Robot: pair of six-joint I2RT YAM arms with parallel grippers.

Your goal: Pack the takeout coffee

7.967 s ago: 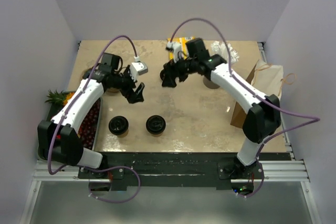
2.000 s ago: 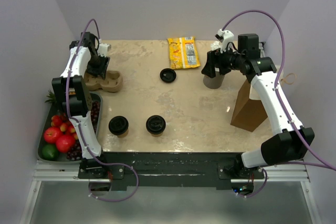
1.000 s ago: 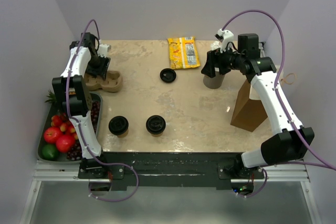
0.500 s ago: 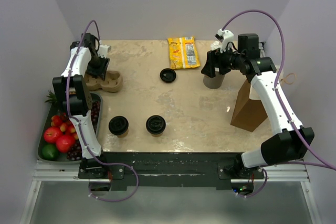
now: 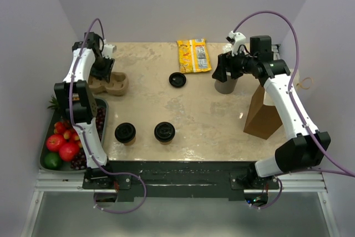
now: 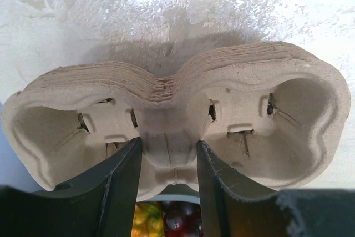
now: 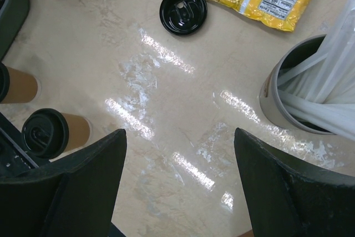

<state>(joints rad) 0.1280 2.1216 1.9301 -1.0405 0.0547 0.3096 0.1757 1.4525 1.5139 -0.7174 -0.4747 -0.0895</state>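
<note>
Lidded kraft cup and second lidded cup stand side by side at the near edge, clear of both arms. Spare black lid lies mid-table. Far left, left gripper is half-open, straddling the centre web of the cardboard cup carrier; can't tell if it grips. Right gripper is wide open and empty by the straw cup. Step looks like fetching the carrier. Next: pinch the web, lift only the top one.

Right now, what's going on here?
The left end effector sits at the cardboard cup carrier, far left, fingers either side of its middle; a firm grip can't be confirmed. The right end effector hangs open by the cup of straws. Both lidded coffee cups stand untouched near the front edge, not yet in the carrier.
</note>
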